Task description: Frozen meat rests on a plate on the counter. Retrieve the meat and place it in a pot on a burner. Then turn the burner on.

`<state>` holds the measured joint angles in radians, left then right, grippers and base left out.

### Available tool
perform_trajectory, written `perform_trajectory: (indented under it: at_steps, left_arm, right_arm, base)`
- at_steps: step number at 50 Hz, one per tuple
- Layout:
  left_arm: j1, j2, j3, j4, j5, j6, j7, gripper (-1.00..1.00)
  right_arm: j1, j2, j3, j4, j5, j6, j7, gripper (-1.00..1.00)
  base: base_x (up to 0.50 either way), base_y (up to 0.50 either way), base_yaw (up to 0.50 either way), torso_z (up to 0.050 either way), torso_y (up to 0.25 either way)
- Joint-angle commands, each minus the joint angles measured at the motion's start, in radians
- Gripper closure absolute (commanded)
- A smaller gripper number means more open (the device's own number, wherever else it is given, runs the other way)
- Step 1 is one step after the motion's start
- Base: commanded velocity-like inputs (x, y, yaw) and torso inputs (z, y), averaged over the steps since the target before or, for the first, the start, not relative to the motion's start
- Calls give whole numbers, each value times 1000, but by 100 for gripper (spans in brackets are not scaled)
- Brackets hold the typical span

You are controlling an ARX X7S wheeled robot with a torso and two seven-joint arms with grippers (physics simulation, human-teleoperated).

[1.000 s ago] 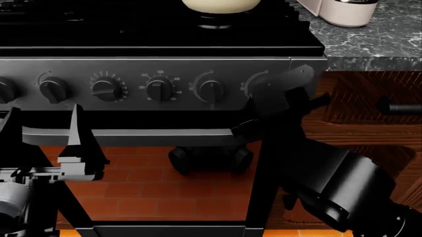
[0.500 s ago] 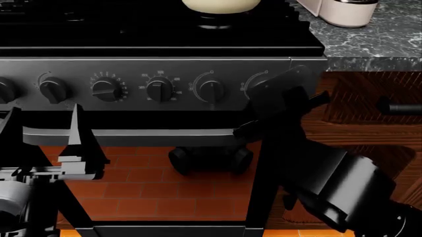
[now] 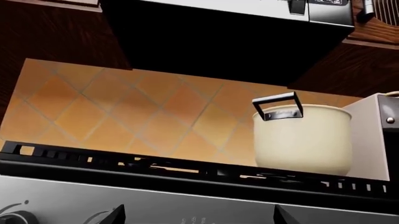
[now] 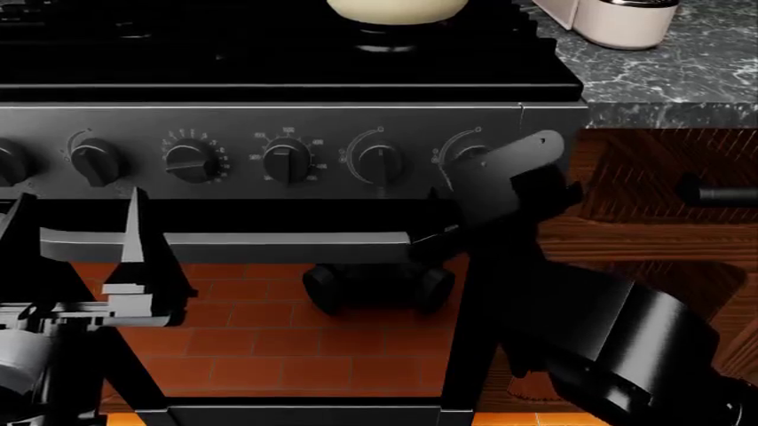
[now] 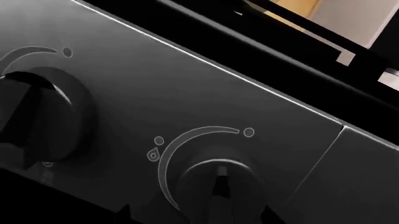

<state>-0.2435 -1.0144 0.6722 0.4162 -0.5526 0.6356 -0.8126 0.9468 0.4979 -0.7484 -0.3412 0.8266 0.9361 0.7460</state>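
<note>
The left gripper (image 4: 71,232) hangs low before the oven door, jaws spread and holding nothing. On the cooktop the pot (image 4: 396,10) sits on a burner (image 4: 388,40); the meat is unseen. The right gripper (image 4: 474,177) covers the rightmost knob (image 5: 215,179); its jaws cannot be made out. Marbled tabletop (image 4: 663,75) lies rightward.

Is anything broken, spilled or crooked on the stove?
Nothing stands out. The pot stands upright on the black grates, with no spill around it. The knobs sit in an even row on the front panel, and the right gripper is up at the rightmost one.
</note>
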Motion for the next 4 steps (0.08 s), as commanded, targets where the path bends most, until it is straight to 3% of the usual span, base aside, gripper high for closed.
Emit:
perform_trajectory:
  at_steps: [1, 4]
  left_arm:
    - [3, -1, -4, 4, 0, 0, 2, -100]
    - [3, 1, -4, 2, -1, -1, 5, -100]
  right_arm:
    - [-6, 15, 14, -49, 34, 6, 38, -100]
    - [-2, 17, 12, -59, 36, 11, 39, -100]
  base:
    - [0, 0, 0, 0, 0]
    - [0, 0, 0, 0, 0]
